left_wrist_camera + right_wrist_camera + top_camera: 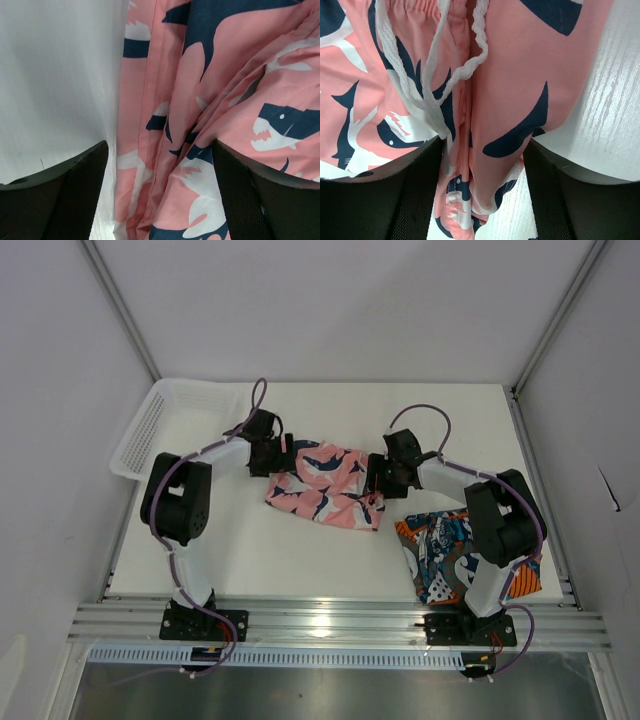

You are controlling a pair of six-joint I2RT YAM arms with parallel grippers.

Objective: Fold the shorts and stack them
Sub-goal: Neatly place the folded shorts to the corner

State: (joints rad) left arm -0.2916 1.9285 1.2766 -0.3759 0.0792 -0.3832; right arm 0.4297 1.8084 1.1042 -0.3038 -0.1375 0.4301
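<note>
The pink shorts [322, 485] with navy-and-white sharks lie on the table's middle, partly folded. My left gripper [277, 462] is at their left edge. In the left wrist view [160, 200] its jaws stand apart, with bunched pink fabric [200, 125] between them. My right gripper [374, 480] is at their right edge. In the right wrist view [484, 195] its jaws stand apart around the waistband end [500, 90] and white drawstring [435, 95]. The printed blue, orange and white shorts [440, 545] lie crumpled at the front right, partly hidden by the right arm.
A white mesh basket [150, 430] stands at the back left corner. Aluminium frame posts rise at the table's back corners. The right arm's base [480, 590] stands in front of the printed shorts.
</note>
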